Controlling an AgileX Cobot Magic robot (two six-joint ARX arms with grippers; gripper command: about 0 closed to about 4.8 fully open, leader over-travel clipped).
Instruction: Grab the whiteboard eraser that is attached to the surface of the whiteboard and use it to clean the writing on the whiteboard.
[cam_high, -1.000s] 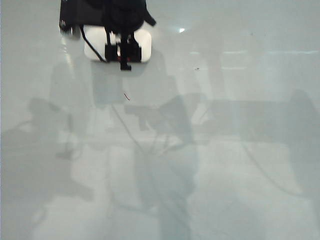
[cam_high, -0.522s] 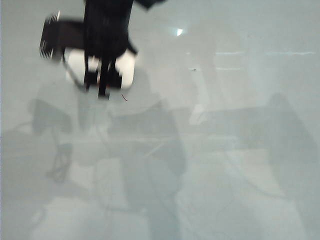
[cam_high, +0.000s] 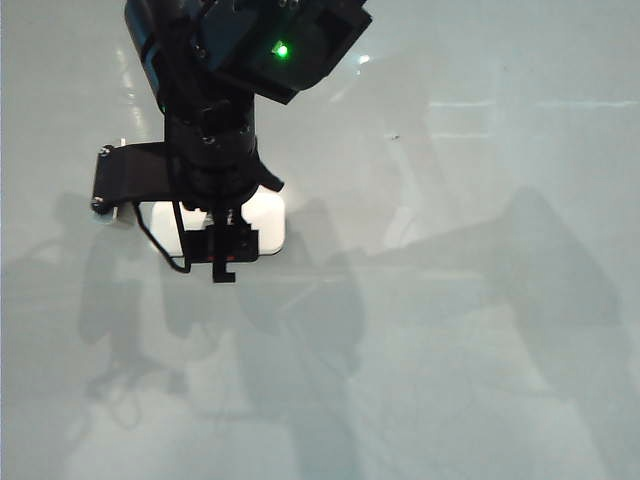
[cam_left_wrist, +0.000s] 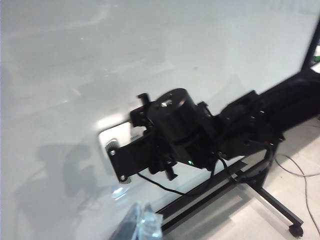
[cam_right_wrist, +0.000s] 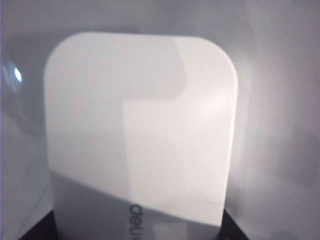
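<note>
The whiteboard (cam_high: 480, 350) fills the exterior view. The white whiteboard eraser (cam_high: 266, 214) lies flat against it left of centre, and my right gripper (cam_high: 222, 246) is shut on it from above, the black arm covering most of it. Up close in the right wrist view the eraser (cam_right_wrist: 140, 125) fills the picture, with the right gripper (cam_right_wrist: 136, 233) clamping its sides and dark fingers (cam_right_wrist: 30, 231) at its corners. The writing shows at the bottom. My left gripper (cam_left_wrist: 142, 225) hangs away from the board (cam_left_wrist: 75, 50), jaws together and empty. From there the eraser (cam_left_wrist: 111, 137) peeks out under the right arm (cam_left_wrist: 175, 125).
A tiny dark speck (cam_high: 397, 136) and a bright glare spot (cam_high: 362, 60) sit on the board to the right of the arm. The board's black wheeled stand (cam_left_wrist: 270, 192) and floor cables (cam_left_wrist: 300, 167) show in the left wrist view.
My right gripper has dragged the eraser down the board from the upper edge to left of centre, passing over the spot of the small red mark, which no longer shows.
</note>
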